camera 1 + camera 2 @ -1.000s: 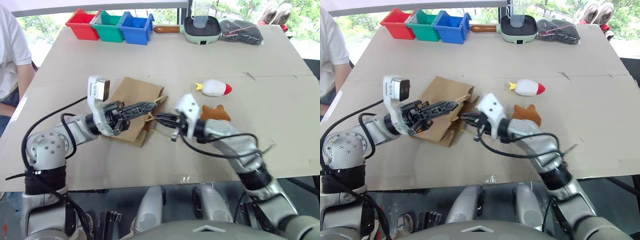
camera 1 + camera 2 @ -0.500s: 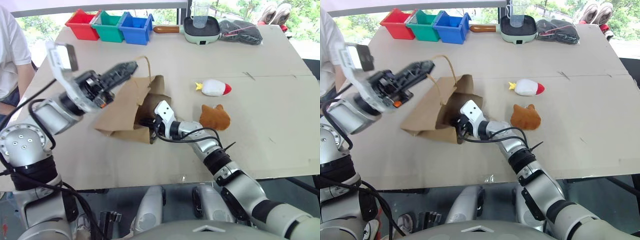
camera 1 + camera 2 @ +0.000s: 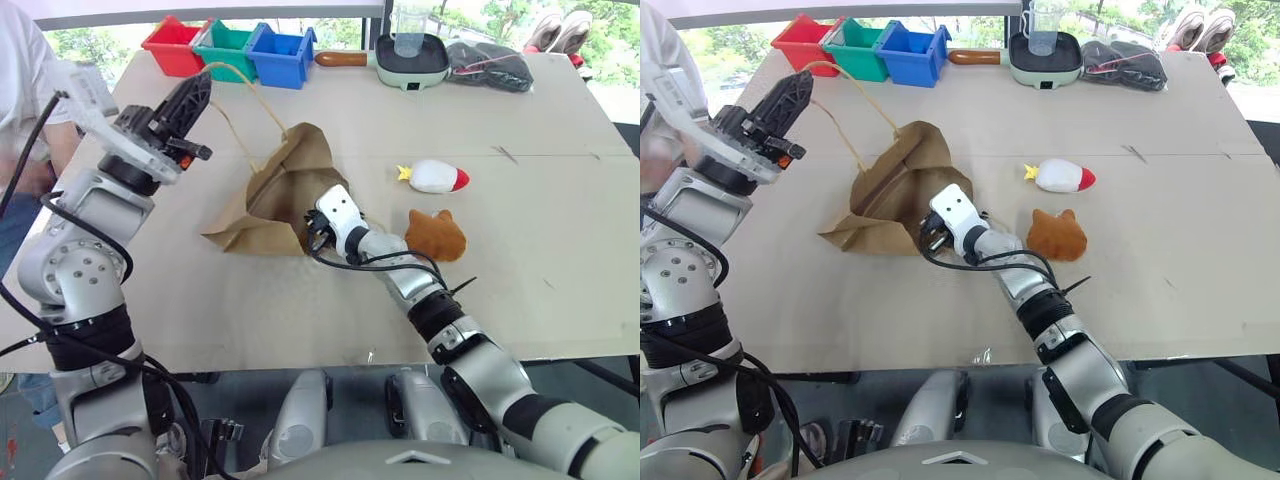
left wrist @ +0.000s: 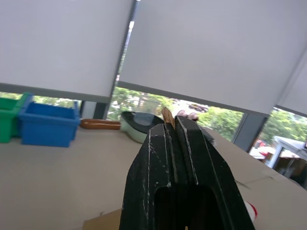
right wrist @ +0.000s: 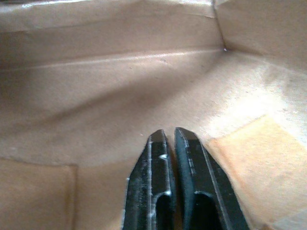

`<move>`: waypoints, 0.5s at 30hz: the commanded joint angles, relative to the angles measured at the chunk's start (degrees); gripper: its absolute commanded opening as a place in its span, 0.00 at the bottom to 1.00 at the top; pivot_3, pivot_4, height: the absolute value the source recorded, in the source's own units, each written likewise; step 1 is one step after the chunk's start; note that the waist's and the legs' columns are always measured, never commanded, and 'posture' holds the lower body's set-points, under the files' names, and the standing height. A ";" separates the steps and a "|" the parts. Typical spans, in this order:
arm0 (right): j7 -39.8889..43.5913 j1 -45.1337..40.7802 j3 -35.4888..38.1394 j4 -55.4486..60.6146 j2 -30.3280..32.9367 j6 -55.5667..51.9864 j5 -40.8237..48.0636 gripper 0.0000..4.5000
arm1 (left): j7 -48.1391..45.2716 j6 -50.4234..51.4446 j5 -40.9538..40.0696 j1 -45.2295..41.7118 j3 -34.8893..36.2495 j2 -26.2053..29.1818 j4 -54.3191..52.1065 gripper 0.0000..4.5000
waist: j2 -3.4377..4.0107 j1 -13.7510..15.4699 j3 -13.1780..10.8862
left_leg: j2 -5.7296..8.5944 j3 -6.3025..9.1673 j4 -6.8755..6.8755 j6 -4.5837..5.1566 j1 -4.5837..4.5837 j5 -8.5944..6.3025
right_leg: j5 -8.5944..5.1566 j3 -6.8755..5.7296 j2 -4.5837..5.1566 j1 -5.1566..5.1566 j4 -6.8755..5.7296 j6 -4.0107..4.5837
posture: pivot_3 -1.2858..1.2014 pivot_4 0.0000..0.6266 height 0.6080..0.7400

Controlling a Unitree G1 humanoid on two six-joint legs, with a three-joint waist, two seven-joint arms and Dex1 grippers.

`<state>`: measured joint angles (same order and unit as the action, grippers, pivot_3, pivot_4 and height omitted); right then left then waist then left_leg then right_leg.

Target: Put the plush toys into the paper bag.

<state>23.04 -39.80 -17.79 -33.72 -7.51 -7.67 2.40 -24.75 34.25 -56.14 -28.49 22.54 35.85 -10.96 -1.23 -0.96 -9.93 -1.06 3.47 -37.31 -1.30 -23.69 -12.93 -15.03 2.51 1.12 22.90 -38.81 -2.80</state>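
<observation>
Clearly the step in hand was opening the paper bag so the toys could go in, and it seemed best done by keeping the handle taut and high while the other arm spread the bag's walls from inside, without tearing the thin paper or dragging the bag across the counter. The left gripper was raised above the counter's left side, its jaws pressed together on the twisted loop handle. The right gripper was pushed into the bag's mouth, pointing at the brown inner wall, its jaws nearly together with a narrow slit between them and nothing pinched. Both plush toys lay outside on the counter, well apart from either gripper: the white plush toy beyond the bag's right side, the orange-brown plush toy just beside the right forearm.
</observation>
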 commanded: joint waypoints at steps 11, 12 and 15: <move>4.18 8.27 5.24 58.83 20.67 -35.35 5.63 0.94 | -12.70 0.13 1.81 -0.29 -5.45 -0.35 -0.76 0.00 | 0.05 -0.16 -0.08 | -0.07 -0.02 0.13 0.01 -0.08 -0.01 | -0.04 0.00 -0.05 0.16 0.00 0.04 | 0.52 0.24 1.00; 3.26 8.51 5.43 60.86 22.53 -37.48 4.64 0.94 | -13.13 0.06 2.14 -0.21 -5.68 -0.38 -0.77 0.00 | 0.05 -0.15 -0.08 | -0.08 -0.05 0.14 0.01 -0.08 -0.01 | -0.05 0.01 -0.05 0.16 0.01 0.06 | 0.52 0.24 1.00; 4.45 11.54 6.95 65.08 30.37 -45.07 4.82 0.94 | -13.73 -0.04 2.64 -0.28 -5.91 -0.86 -0.68 0.00 | 0.05 0.01 -0.08 | -0.07 -0.07 0.13 0.01 -0.10 -0.01 | -0.05 0.02 -0.04 0.16 0.04 0.06 | 0.52 0.24 1.00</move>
<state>27.25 -29.06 -12.59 27.53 20.76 -49.04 7.63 -37.75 34.78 -53.59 -28.31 15.95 35.11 -10.53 -1.18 -0.95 -10.01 -1.11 3.41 -37.18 -1.28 -23.80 -12.94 -15.08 2.54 1.10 23.06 -38.77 -2.74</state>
